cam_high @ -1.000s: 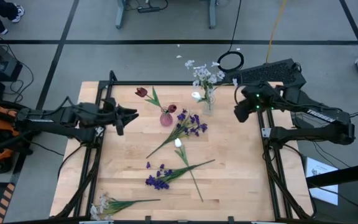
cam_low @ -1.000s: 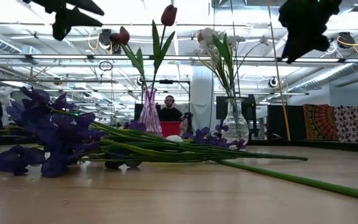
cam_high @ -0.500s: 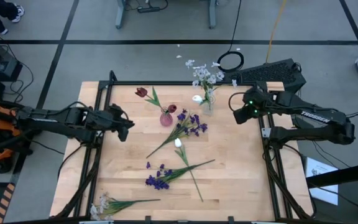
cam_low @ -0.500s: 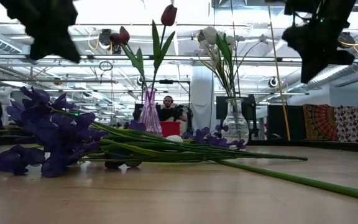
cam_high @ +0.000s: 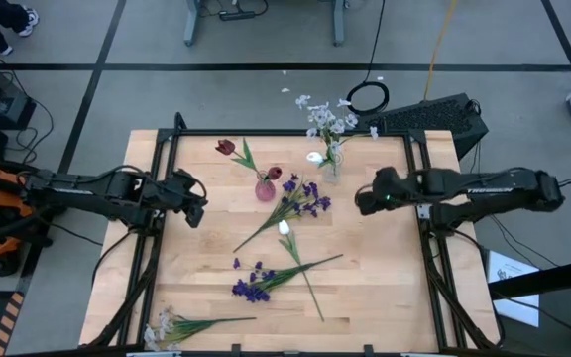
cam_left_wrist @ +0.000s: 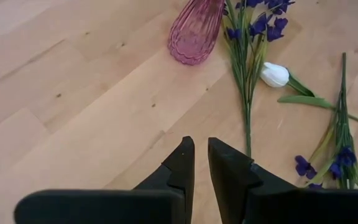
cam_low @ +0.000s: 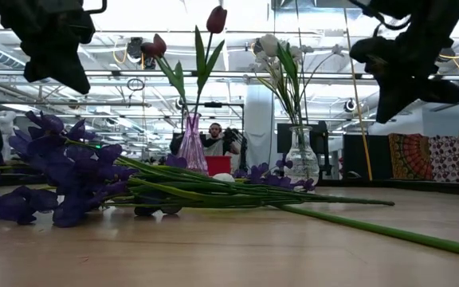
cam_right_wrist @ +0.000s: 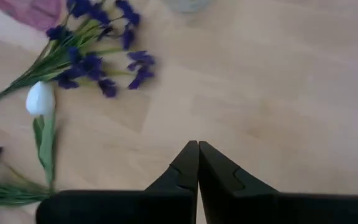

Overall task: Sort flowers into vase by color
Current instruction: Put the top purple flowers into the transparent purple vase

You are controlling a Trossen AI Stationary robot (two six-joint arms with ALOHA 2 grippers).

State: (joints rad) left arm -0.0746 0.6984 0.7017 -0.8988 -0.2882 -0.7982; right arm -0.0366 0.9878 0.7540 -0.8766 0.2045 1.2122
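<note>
- Left fingers [cam_left_wrist: 201,163]: nearly pressed together, thin gap only, holding nothing, above bare desk [cam_left_wrist: 73,112].
- Out past the left tips: pink vase [cam_left_wrist: 194,31] standing on the desk, a purple flower stem [cam_left_wrist: 246,93] lying just beside it, then a white tulip [cam_left_wrist: 274,74].
- High view: left gripper [cam_high: 194,203] hangs over the desk's left part, pink vase [cam_high: 266,186] well apart ahead of it, with a dark red tulip [cam_high: 226,147] in it.
- Right fingers [cam_right_wrist: 197,163]: pressed together, empty, over bare desk.
- Beyond the right tips: purple flower bunch [cam_right_wrist: 92,59] flat on the desk, white tulip [cam_right_wrist: 40,99] lying near it, both apart from the fingers.
- High view: right gripper [cam_high: 363,202] over the desk's right part, clear vase [cam_high: 331,162] near it, holding white blossoms [cam_high: 325,119].
- Farther out: second purple bunch [cam_high: 254,286] and a white spray [cam_high: 167,325] lie loose near the front edge.
- Low view: both vases [cam_low: 191,143] upright behind the lying purple stems; a person [cam_low: 213,142] in the room behind.
</note>
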